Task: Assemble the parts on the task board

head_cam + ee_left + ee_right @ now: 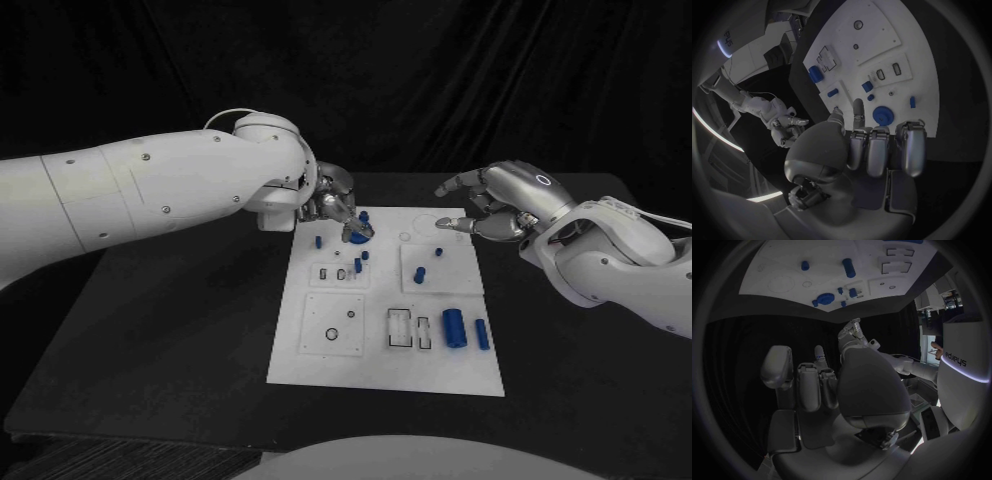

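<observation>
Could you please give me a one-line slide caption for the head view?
Left hand reaches over the task board's far edge near a blue part; right hand hovers beside it.

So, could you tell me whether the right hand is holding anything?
No: the right hand is empty, its fingers curled in with nothing between them.

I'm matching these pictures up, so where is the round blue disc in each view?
Head view: round blue disc at the board's far end, by the left hand.
Left wrist view: disc just past that hand's fingertips.
Right wrist view: disc near the board edge facing the right hand.
Shared landmark: the rectangular cutouts.
</observation>
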`<state>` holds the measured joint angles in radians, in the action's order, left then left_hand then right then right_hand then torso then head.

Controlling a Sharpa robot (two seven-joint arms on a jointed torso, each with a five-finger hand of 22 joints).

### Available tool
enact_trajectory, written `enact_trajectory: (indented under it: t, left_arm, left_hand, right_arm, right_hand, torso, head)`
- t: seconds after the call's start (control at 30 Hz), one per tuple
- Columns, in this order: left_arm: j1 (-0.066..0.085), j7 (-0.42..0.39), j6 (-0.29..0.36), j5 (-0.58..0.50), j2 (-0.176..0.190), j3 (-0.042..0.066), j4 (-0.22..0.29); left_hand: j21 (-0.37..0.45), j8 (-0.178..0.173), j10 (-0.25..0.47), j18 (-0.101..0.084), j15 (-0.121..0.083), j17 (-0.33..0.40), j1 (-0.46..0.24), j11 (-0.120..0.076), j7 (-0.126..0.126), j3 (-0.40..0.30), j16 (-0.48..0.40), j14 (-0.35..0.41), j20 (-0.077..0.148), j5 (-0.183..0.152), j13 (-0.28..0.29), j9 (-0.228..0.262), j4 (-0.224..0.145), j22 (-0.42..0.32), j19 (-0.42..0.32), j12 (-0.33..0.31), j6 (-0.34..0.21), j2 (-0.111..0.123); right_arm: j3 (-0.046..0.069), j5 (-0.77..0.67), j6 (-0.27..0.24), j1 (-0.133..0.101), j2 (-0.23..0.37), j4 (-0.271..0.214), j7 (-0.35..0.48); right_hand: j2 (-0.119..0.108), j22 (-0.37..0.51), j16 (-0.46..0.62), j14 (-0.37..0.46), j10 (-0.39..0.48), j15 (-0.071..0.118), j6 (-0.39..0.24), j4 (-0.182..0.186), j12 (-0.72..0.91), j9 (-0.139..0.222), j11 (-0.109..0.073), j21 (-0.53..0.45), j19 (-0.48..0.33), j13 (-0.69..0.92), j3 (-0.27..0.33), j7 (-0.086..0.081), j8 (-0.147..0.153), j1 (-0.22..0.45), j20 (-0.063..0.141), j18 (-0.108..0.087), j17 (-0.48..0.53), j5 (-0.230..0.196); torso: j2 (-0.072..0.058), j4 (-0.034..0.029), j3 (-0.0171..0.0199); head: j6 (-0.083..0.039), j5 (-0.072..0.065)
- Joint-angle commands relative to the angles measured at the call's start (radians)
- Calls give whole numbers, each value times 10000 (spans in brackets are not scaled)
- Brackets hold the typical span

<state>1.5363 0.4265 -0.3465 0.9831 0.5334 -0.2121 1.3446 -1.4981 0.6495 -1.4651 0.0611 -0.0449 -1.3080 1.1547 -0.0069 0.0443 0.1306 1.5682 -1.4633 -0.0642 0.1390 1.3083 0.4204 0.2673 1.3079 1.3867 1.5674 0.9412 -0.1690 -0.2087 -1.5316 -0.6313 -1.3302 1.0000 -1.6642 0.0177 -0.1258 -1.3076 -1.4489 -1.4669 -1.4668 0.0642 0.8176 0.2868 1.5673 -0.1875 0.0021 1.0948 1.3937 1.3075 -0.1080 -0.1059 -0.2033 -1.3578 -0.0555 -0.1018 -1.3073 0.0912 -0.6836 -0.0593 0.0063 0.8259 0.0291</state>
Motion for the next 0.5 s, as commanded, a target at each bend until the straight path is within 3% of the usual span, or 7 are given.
enact_trajectory:
  t: [0.03,0.13,0.23,0.4,0.5]
  left_arm:
    - [15,820,-503,94,-204,11,-199]
    - [-1,953,-549,95,-364,10,-329]
    - [-31,1053,-600,95,-484,9,-418]
    - [-83,1097,-646,95,-618,8,-542]
    - [-123,1097,-647,95,-689,8,-621]
  left_hand:
    - [78,-404,-1057,-105,-38,-2628,-112,-20,71,-142,26,-1075,10,127,2625,18,-55,821,-71,34,22,1]
    - [125,-735,-1057,-90,-6,-2628,-185,20,121,-220,26,-1075,-15,137,2625,6,-59,767,-125,34,36,-18]
    - [159,-930,-1057,-78,13,-2628,-253,42,144,-255,26,-1075,-34,32,2625,15,-54,728,-163,34,89,-18]
    - [215,-1318,-1057,-66,45,-2628,-715,69,171,-185,26,-1075,-73,-370,2625,146,127,706,-180,34,339,12]
    - [258,-1465,-1057,-50,55,-2628,-938,82,184,-145,26,-1075,-82,-497,2625,218,176,661,-230,34,388,-7]
  right_arm:
    - [8,-74,198,48,-38,29,-270]
    - [8,-74,208,70,-71,63,-289]
    - [8,-74,220,94,-104,99,-309]
    - [8,-74,261,130,-131,154,-349]
    - [8,-74,274,147,-148,193,-367]
  right_hand:
    - [113,-923,-43,-694,-1040,-81,82,-27,35,11,71,40,63,2633,-51,-3,-57,-23,21,77,-1429,57]
    - [113,-923,-43,-694,-1040,-81,82,-27,35,11,71,40,63,2633,-51,-3,-57,-23,21,77,-1429,57]
    - [119,-925,-33,-692,-1040,-82,101,-28,35,13,72,37,64,2633,-50,-4,-68,-22,20,76,-1418,70]
    - [123,-921,-31,-692,-1040,-82,113,-25,35,14,74,20,60,2633,-48,-5,-74,-16,20,72,-1415,81]
    - [123,-921,-31,-692,-1040,-82,113,-25,35,14,74,20,60,2633,-48,-5,-74,-16,20,72,-1415,81]
  torso:
    - [2,34,18]
    - [11,58,17]
    - [20,106,53]
    - [38,86,79]
    - [42,63,60]
  head:
    - [68,42]
    - [110,76]
    - [163,117]
    - [226,96]
    - [255,95]
